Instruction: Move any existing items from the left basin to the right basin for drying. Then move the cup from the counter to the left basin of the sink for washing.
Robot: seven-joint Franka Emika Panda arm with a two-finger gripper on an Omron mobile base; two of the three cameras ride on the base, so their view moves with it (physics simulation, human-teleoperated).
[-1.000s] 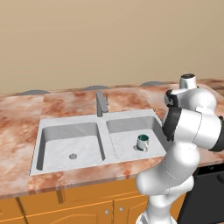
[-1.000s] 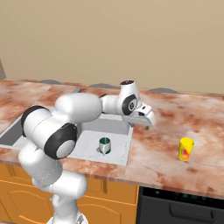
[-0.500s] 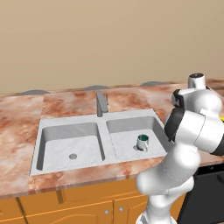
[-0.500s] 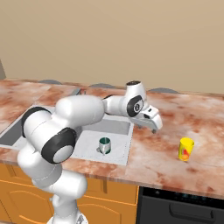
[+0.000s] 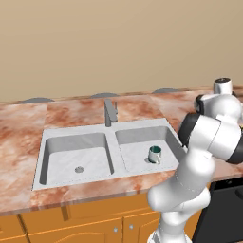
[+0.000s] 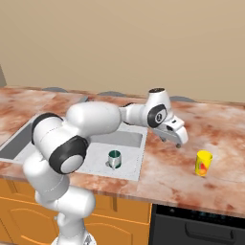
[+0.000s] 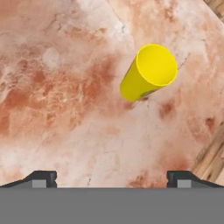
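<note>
While mug [image 5: 154,154] sits in right basin [image 5: 137,156], gripper [image 6: 178,139] gapes near cup [image 6: 204,163], seemingly above.

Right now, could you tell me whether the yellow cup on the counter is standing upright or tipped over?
Upright. The yellow cup stands on its base on the counter with its mouth facing up; the hand view looks down into its open rim.

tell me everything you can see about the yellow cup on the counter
The yellow cup is small, bright yellow and handleless, with a red mark on its side. It looks like plastic, and what shows of its inside is bare. It stands upright on the marbled counter right of the sink, touching only the stone. The open gripper hovers nearby without contact.
</note>
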